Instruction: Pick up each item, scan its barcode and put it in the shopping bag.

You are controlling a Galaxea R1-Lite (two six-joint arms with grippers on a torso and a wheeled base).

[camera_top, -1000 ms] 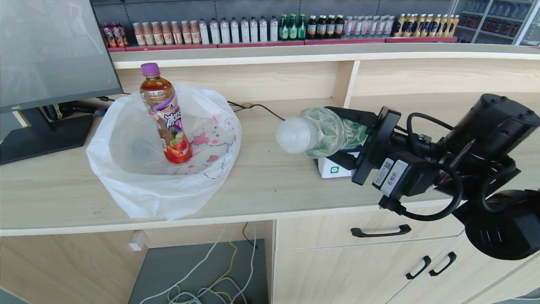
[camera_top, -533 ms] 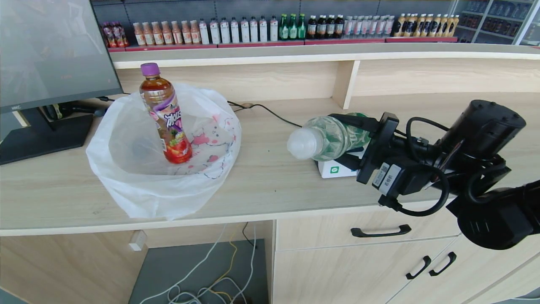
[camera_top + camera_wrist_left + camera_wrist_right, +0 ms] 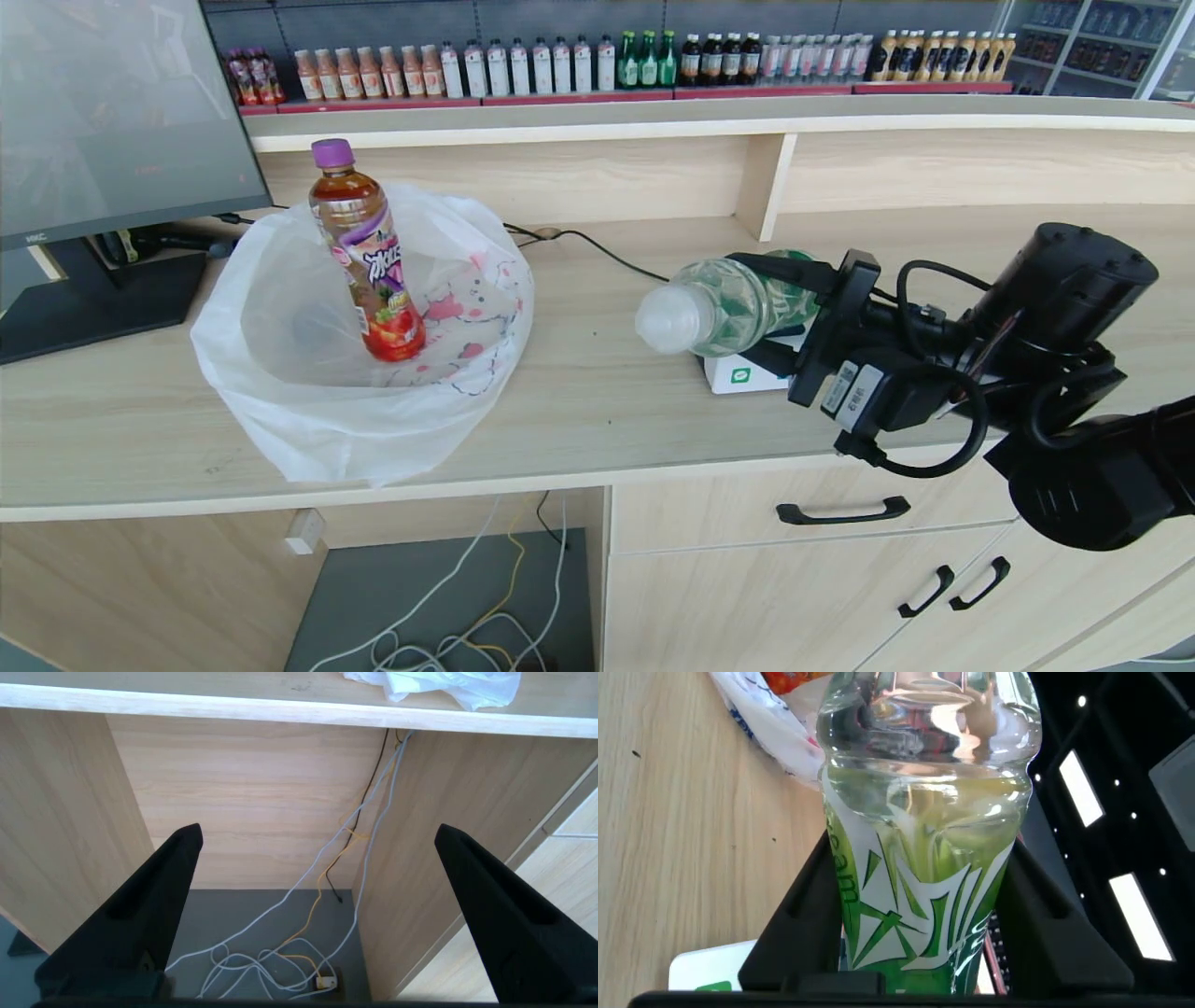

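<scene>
R gripper (image 3: 754,304) clamped on water bottle (image 3: 709,301) body; bottle horiz btwn fingers, cap end sticking out twd shopping bag (image 3: 308,411), over white box (image 3: 739,377). L gripper (image 3: 316,905) wide open, empty.

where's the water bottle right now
In the head view, the water bottle is held sideways in the right hand, just above a small white box on the counter, well right of the shopping bag.
</scene>
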